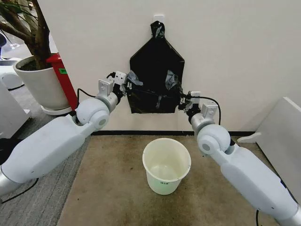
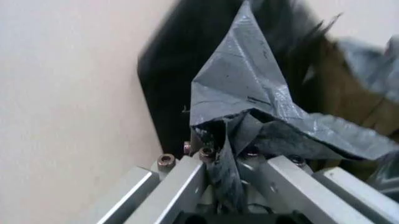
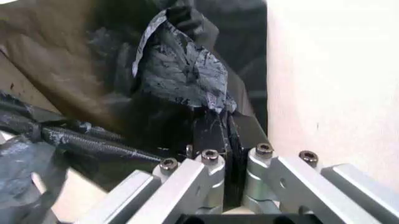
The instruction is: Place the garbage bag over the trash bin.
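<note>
Both jaws are clamped on the garbage bag (image 1: pixel 153 94): left gripper (image 1: pixel 126 84) and right gripper (image 1: pixel 183 100) pinch opposite edges against the wall, high above the unlined trash bin (image 1: pixel 166 165).

Floor (image 1: pixel 117 188), as you see it from the head camera:

- A tan mat covers the stretch in front of the wall; you have grey carpet (image 1: pixel 42 197) beside it on the robot's left.
- One trash bin (image 1: pixel 166 165), round and white, stands upright on the tan mat, open end up, with a small dark label just under its rim.
- One large white plant pot (image 1: pixel 42 84) with a tree stands on a white saucer on the grey carpet, far left, near the wall.
- One red box-like object (image 1: pixel 66 84) stands just beside the pot, against the wall.
- One black cable (image 1: pixel 19 193) hangs from the left arm over the carpet at the lower left.
</note>
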Robot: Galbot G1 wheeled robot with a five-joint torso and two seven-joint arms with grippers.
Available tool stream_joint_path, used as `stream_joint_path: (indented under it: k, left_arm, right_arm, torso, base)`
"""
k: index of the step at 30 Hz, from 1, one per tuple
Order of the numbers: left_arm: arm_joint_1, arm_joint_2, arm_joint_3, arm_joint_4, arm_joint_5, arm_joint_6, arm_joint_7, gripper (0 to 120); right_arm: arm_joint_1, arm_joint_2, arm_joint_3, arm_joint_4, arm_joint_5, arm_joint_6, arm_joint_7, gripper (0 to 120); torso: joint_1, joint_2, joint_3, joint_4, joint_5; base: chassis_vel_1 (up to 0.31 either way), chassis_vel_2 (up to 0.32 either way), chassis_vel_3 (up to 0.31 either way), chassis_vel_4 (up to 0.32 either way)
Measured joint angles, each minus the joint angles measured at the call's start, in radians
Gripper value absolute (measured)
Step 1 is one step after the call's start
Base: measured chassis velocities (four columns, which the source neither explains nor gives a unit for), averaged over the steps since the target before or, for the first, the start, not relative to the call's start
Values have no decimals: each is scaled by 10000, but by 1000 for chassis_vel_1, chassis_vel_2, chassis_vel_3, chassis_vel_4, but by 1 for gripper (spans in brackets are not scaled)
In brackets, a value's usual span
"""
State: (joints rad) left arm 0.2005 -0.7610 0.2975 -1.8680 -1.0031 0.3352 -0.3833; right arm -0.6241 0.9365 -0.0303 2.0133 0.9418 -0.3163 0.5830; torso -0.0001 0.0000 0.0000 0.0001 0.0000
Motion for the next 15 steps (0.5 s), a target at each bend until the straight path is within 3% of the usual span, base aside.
stream_joint_path:
  k: [5, 11, 15]
  left_arm:
    - [-427, 392, -201, -777, -678, -134, 77, 0]
    - [-818, 1367, -799, -2384, -2454, -164, 216, 0]
    - [-853, 1788, -1167, -3119, -2920, -230, 354, 0]
  right_arm:
    - [277, -568, 454, 629, 687, -4, 21, 0]
    - [294, -2142, 1966, 2315, 2854, -234, -28, 0]
    - [223, -2908, 2754, 3197, 4178, -274, -149, 0]
  torso:
    - [0, 0, 0, -2, 1]
    - [0, 0, 0, -1, 3]
    - [0, 1, -2, -2, 2]
  base:
    - [0, 0, 0, 0]
    - [0, 0, 0, 0]
    - [0, 0, 0, 0]
